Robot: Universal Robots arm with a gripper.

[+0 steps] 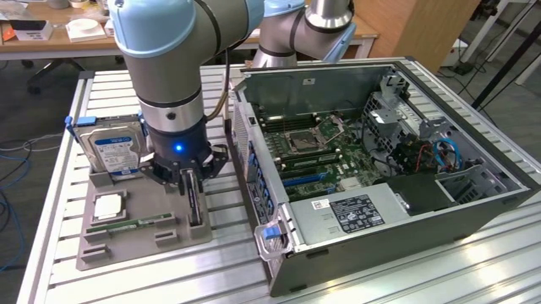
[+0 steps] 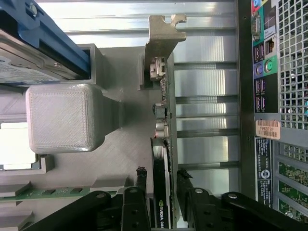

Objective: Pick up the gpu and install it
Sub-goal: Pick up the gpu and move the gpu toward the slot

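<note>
Jaws stood slightly open astride the gpu, one at each face with a sliver of grey showing between, gripping nothing. The card sat on edge in a slot along the side of the grey tray nearest the computer case, its silver bracket at the end toward the hard drive. The tray lay on the bench by the edge on the exterior view's left. The open case was just beside it, its rear panel of ports running close along the card. The drive, blue-and-white labelled, stood upright at the tray's far corner. A square silver chip and a green memory stick lay nearer the front. "NVIDIA" was printed on the card's black cover; most of the case's stickers were too small to read.
</note>
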